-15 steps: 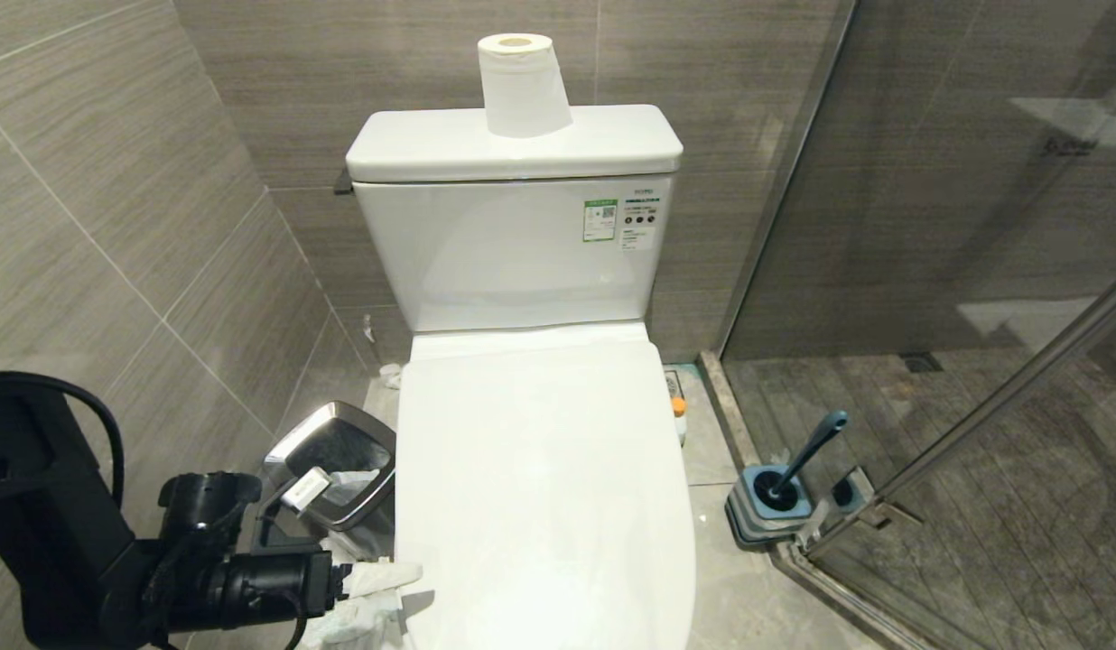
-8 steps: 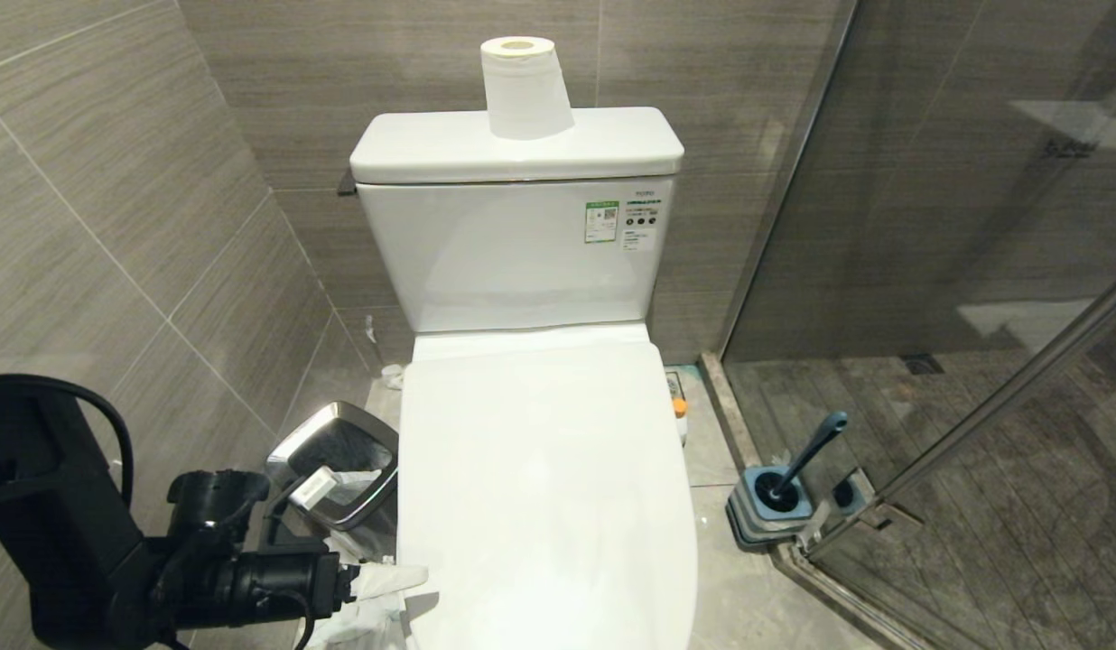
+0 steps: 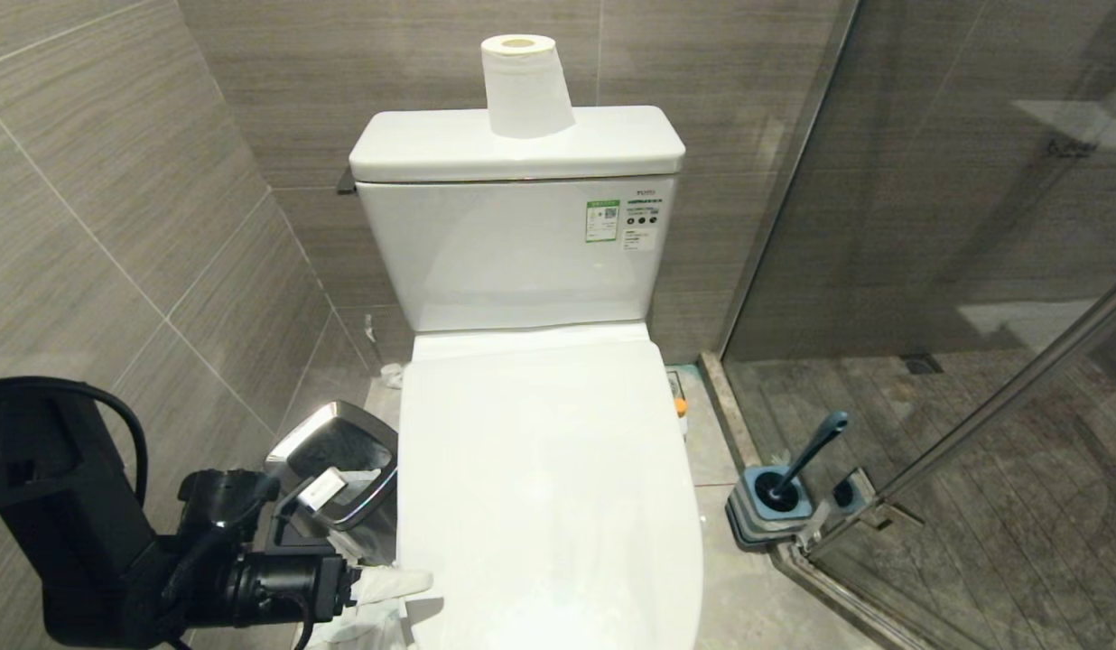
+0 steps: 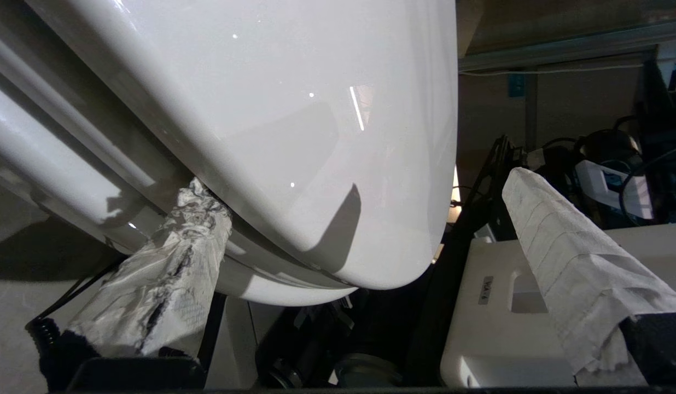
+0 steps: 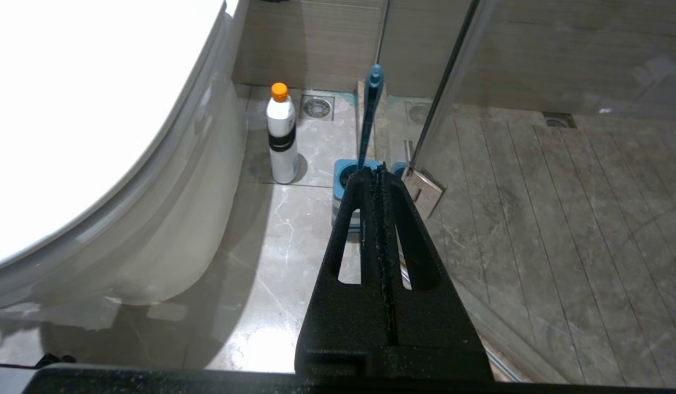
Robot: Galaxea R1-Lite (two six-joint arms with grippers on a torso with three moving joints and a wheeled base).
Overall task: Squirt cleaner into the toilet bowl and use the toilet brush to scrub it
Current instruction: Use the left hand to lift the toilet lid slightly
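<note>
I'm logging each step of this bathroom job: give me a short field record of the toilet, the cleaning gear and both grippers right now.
toilet lid: closed over the bowl
toilet brush: standing in its blue holder on the floor, by the glass shower door
cleaner bottle: white, orange cap, upright on the floor between toilet and brush
left gripper: open, paper-wrapped fingers at the lid's left edge, one under the rim
right gripper: shut, empty, away from the brush
bin: left of the toilet
</note>
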